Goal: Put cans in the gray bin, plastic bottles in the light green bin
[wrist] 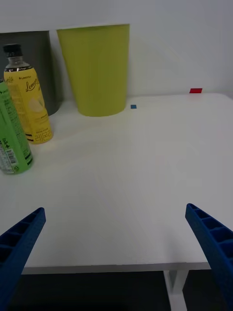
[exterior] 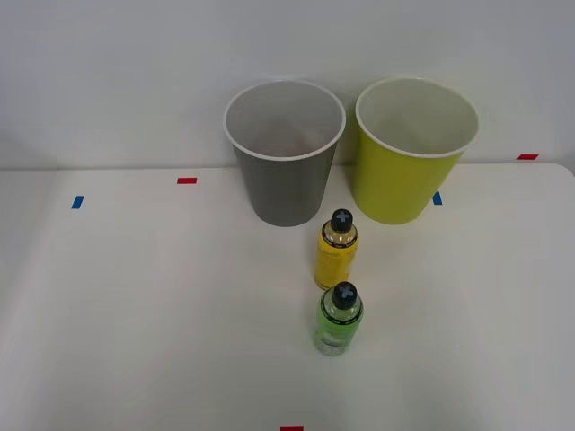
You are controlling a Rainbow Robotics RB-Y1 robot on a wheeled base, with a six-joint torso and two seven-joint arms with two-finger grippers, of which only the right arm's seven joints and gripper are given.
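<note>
- Front view: gray bin and light green bin standing at far side of the table; yellow bottle upright near them, green bottle just nearer.
- Wrist view: right gripper hovering with fingers spread wide, gripping nothing; both bottles sitting well apart from it.

Bare table lies wide on both sides of the upright yellow bottle and green bottle, which stand close together just before the gray bin and light green bin.
</note>
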